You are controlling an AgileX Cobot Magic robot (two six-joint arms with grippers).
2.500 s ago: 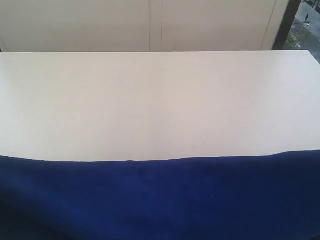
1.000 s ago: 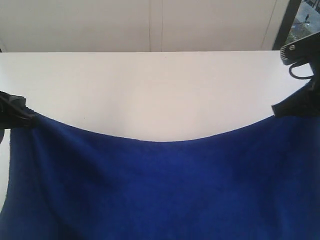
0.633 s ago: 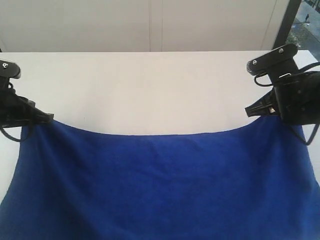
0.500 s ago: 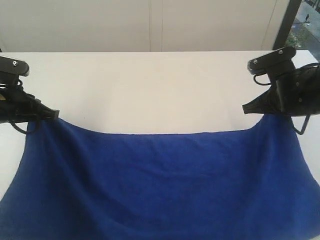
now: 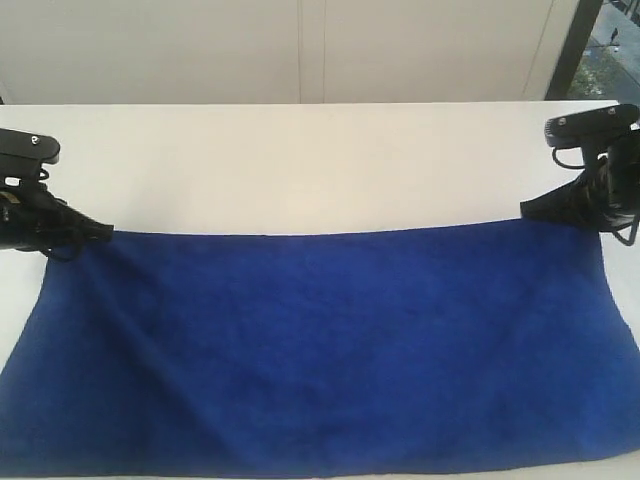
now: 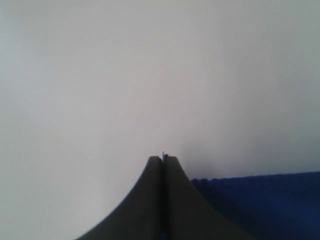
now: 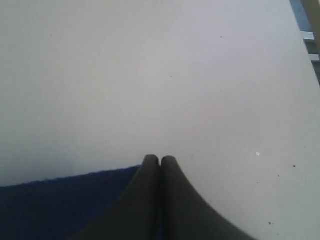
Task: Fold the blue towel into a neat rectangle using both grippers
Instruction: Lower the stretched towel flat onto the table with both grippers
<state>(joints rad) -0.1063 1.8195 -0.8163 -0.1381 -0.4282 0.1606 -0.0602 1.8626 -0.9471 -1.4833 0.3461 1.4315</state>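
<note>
The blue towel (image 5: 320, 345) lies spread across the near half of the white table (image 5: 300, 165), its far edge pulled nearly straight. My left gripper (image 5: 103, 235) is shut on the towel's far left corner. My right gripper (image 5: 528, 211) is shut on the far right corner. In the left wrist view the closed jaws of the left gripper (image 6: 163, 159) pinch a sliver of blue, with the towel (image 6: 260, 205) beside them. Over on the right wrist view, the right gripper (image 7: 160, 160) has its jaws pressed together, and the towel (image 7: 55, 205) trails off to one side.
A pale wall with panel seams (image 5: 310, 50) runs behind the table's far edge. A dark window frame (image 5: 580, 45) stands at the far right. Bare tabletop lies beyond the towel.
Both grippers came into view holding the towel's far corners and carried them away from the near edge. The sagging far edge has been drawn out straight and lowered onto the table.
</note>
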